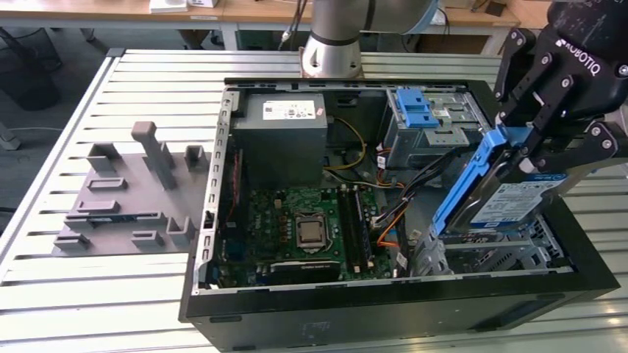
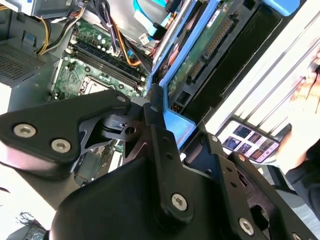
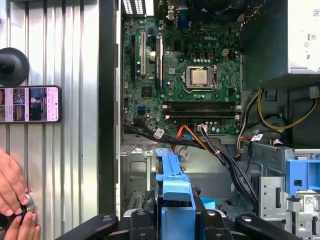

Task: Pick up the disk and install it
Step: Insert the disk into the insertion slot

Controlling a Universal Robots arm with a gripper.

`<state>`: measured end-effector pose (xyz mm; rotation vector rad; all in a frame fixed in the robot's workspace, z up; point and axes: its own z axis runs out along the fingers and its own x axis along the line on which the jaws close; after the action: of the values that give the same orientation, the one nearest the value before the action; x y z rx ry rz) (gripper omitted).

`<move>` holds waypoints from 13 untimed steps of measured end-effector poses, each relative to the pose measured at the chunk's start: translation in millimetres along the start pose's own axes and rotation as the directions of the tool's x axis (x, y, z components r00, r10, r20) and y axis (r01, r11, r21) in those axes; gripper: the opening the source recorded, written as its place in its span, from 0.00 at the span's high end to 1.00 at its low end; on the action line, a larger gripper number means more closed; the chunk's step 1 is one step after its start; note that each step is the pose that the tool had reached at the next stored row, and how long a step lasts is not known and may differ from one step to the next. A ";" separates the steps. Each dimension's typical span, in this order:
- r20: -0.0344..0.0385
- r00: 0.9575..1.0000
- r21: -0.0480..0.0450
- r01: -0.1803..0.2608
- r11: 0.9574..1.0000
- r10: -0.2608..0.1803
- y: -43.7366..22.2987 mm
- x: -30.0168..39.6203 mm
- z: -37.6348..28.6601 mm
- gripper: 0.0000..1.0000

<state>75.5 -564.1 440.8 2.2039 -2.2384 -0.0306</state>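
The disk [image 1: 510,204], a silver drive with a white-and-blue label in a blue carrier frame [image 1: 469,184], hangs steeply tilted over the drive bay [image 1: 490,254] at the front corner of the open computer case [image 1: 393,309] on the exterior view's right. My gripper [image 1: 534,156] is shut on its upper end. The second wrist view shows the disk's green circuit-board underside [image 2: 200,55] and a black finger [image 2: 156,122] pressed on the blue frame. In the first wrist view the blue frame [image 3: 175,187] points down into the case.
Inside the case are the motherboard [image 1: 304,228], a grey power-supply box [image 1: 284,136], a silver cage with a blue latch [image 1: 427,118] and loose cables [image 1: 412,195]. A grey fixture plate [image 1: 128,198] lies beside it. A phone [image 3: 30,104] and a person's hand [image 3: 12,200] rest on the slatted table.
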 end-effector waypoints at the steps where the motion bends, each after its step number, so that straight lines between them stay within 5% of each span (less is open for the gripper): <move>1: 0.000 1.000 0.000 0.000 1.000 0.000 -1.4 0.0 0.2 0.64; 13: 0.000 1.000 0.001 0.000 1.000 0.000 -2.2 -0.1 -4.7 0.64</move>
<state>77.7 -564.1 445.5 2.2048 -2.2390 -0.0300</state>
